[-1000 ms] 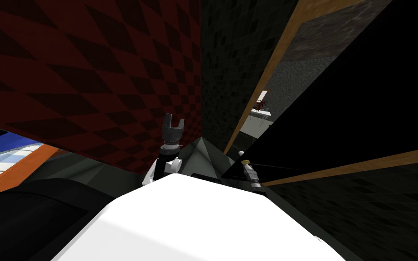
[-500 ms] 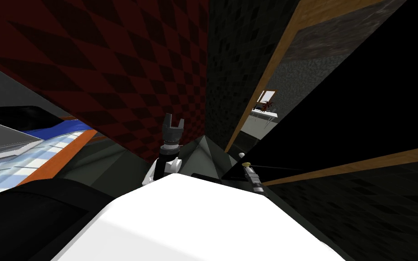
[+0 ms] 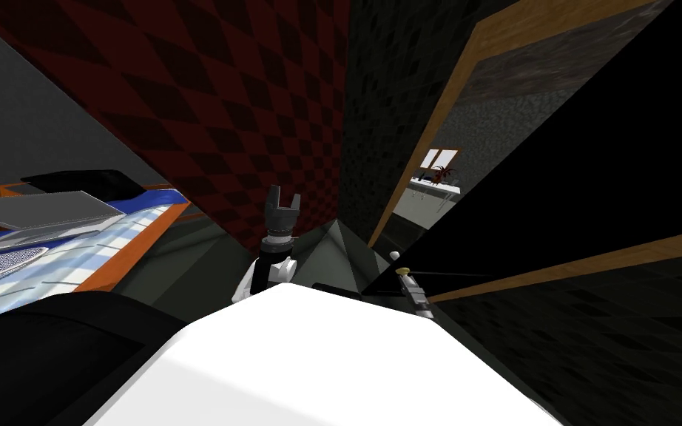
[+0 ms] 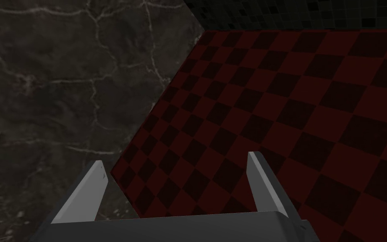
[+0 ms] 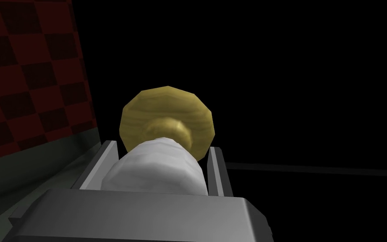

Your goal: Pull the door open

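Note:
The door (image 3: 591, 163) is a flat black panel standing ajar from its wooden frame (image 3: 421, 148), right of my chest. My right gripper (image 3: 404, 275) is at the door's edge. In the right wrist view the right gripper (image 5: 161, 147) is shut on a white door knob (image 5: 159, 168), its fingers pressing both sides, and a round brass plate (image 5: 167, 113) sits behind the knob on the black door (image 5: 293, 84). My left gripper (image 3: 282, 194) is raised in front of a dark red chequered wall (image 3: 221, 111). Its fingers stand open and hold nothing in the left wrist view (image 4: 176, 161).
A blue-and-white chequered surface with an orange border (image 3: 51, 251) lies at the left. A dark tiled wall (image 3: 384, 111) stands beside the frame. Through the gap shows a lit room with a window and a plant (image 3: 439, 174).
My head view has swung: the blue-and-white surface at the left has come further into view. The gap between door and frame is slightly wider. Both grippers keep their pose.

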You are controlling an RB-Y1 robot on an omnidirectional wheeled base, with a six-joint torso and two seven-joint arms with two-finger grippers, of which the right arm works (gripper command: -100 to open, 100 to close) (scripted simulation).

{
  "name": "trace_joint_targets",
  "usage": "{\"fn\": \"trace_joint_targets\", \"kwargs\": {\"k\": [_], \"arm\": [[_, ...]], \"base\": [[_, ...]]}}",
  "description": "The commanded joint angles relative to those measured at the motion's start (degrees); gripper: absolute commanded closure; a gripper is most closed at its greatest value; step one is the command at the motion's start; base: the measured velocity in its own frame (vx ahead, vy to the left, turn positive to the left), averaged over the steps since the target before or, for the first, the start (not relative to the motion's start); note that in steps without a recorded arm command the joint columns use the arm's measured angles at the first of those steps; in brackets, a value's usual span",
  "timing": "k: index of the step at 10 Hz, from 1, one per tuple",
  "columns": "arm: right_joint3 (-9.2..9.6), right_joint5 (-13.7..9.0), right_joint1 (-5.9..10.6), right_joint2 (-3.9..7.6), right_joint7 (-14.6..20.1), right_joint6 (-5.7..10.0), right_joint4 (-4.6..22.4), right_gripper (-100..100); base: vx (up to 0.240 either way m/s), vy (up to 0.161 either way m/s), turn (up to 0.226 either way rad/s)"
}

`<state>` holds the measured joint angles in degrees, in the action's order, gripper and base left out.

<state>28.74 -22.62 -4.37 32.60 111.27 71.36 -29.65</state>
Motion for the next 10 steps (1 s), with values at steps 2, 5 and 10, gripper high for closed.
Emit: {"fn": "trace_joint_targets", "kwargs": {"k": [2,5,10], "arm": [[0.39,0.1,0.02,0.06,0.5,1.36,1.1,100],[0.78,0.2,-0.2,0.34,1.1,2.84,2.1,100],[1.37,0.3,-0.51,0.75,1.9,5.03,3.6,100]], "base": [[-0.183,-0.106,0.182],[-0.221,-0.086,0.181],[-0.206,-0.087,0.156]]}}
